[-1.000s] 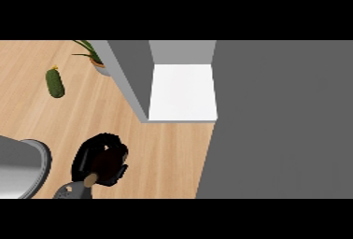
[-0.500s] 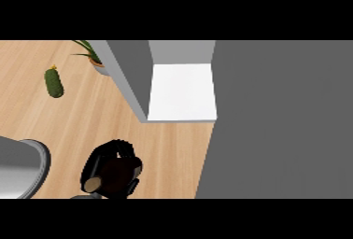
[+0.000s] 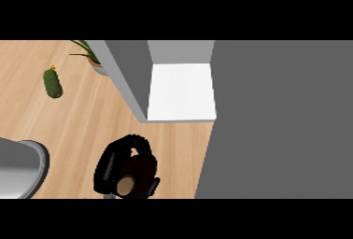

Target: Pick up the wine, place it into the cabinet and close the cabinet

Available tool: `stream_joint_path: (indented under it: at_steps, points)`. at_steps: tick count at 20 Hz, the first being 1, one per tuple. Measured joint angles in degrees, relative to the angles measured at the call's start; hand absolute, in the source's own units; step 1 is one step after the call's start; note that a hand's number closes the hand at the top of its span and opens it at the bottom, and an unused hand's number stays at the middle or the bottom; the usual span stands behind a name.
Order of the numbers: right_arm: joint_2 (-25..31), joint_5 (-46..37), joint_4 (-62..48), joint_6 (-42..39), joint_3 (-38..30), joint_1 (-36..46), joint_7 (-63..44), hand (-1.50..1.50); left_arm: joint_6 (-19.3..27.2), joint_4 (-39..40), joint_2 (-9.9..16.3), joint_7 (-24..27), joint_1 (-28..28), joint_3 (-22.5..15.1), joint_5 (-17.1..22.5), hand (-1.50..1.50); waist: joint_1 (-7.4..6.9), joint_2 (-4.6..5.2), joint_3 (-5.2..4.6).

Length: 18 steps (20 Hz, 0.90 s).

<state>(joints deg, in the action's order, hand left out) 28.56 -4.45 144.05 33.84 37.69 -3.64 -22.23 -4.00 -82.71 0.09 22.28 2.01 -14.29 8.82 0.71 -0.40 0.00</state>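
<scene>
At six o'clock, low on the wooden counter (image 3: 82, 121), a black hand (image 3: 114, 163) is seen with fingers curled round the dark wine bottle (image 3: 134, 175), whose top faces upward. Which hand it is cannot be told. A grey rounded object (image 3: 21, 168) lies at eight o'clock. The open cabinet (image 3: 180, 91) is found at twelve o'clock, a cucumber (image 3: 53, 84) and plant (image 3: 89, 55) at eleven.

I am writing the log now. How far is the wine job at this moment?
Done: the right hand has its fingers curled round the wine bottle near the lower edge of the counter. In hand: carrying it. Left: put it on the white shelf of the open cabinet, then close the cabinet.
</scene>
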Motion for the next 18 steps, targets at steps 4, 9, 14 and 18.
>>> stream_joint_path:
  at_steps: [4,9,14,18]
  points:
    - [1.5,0.2,0.1,-0.4,-1.2,-1.3,1.7,-1.5,6.2,-1.5,0.0,-1.4,-2.1,-2.1,-0.2,1.5,0.23,0.07,-0.01]
    - [2.3,0.5,0.1,-0.8,-0.8,-3.2,3.6,-1.5,12.7,0.1,-0.1,-2.3,-6.5,-3.6,-1.4,1.5,0.46,0.14,-0.01]
    - [3.2,0.9,0.2,-1.4,-1.7,-4.7,5.7,-1.5,14.7,4.8,0.0,-3.8,-12.9,-1.6,-2.2,1.5,0.7,0.23,-0.01]
    - [3.5,1.3,0.2,-1.5,-1.8,-5.7,6.9,-1.5,15.7,8.5,-0.1,-4.4,-17.1,-0.8,-2.7,1.5,0.74,0.26,-0.02]
